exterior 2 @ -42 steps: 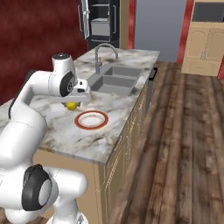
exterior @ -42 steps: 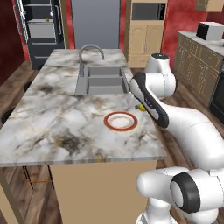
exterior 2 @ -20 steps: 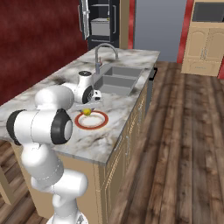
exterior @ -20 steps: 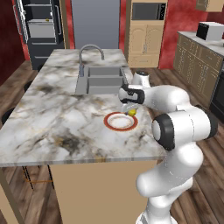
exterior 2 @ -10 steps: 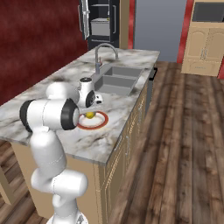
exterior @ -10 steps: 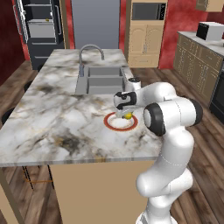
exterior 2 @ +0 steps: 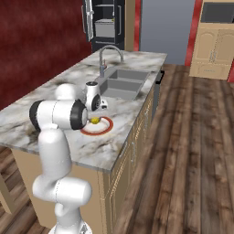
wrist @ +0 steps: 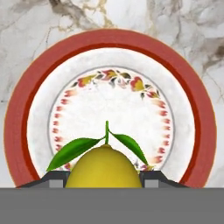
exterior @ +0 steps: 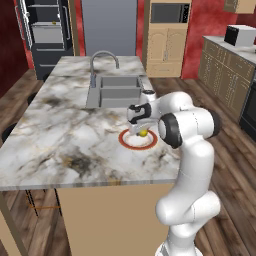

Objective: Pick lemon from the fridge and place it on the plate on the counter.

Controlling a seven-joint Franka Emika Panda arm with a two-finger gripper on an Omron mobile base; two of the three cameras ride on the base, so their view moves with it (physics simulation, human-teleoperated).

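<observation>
In the left base view the white arm bends over from the lower right of the frame, and its gripper [exterior: 141,131] hangs at the centre, just above the plate [exterior: 127,143] on the near stretch of the counter [exterior: 60,140]. The lemon [exterior: 143,133] shows as a small yellow spot under the hand, over the plate. The sink [exterior: 114,90] and its arched tap [exterior: 102,60] lie above the plate in the frame, and the fridge [exterior: 45,30] stands open in the upper left corner, its light shelves showing. The right base view has the arm rising from the lower left, its thick upper link covering part of the hand; the gripper [exterior 2: 95,119] and lemon [exterior 2: 95,121] sit left of centre over the plate [exterior 2: 106,126], and the island's wooden side and the plank floor [exterior 2: 192,151] fill the right half. The hand view looks straight down at the plate [wrist: 35,83], showing a floral ring inside its red-brown rim. The lemon [wrist: 103,168], with two green leaves, sits at the bottom centre, clamped between the two dark fingertips [wrist: 54,178] over the plate's near part.
</observation>
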